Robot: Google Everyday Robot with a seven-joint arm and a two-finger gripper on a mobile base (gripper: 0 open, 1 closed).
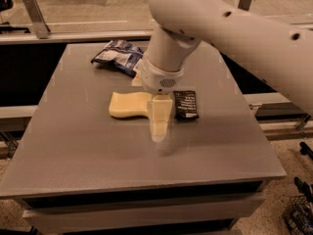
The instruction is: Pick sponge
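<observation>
The sponge is a pale yellow block with wavy edges, lying flat near the middle of the grey table. My gripper hangs from the white arm, pointing down just above the table. It is right at the sponge's right end and overlaps it in this view. I cannot tell whether it touches the sponge.
A small black wrapped bar lies just right of the gripper. A blue and white snack bag lies at the back of the table. A metal rail runs behind the table. A dark gap lies to the left.
</observation>
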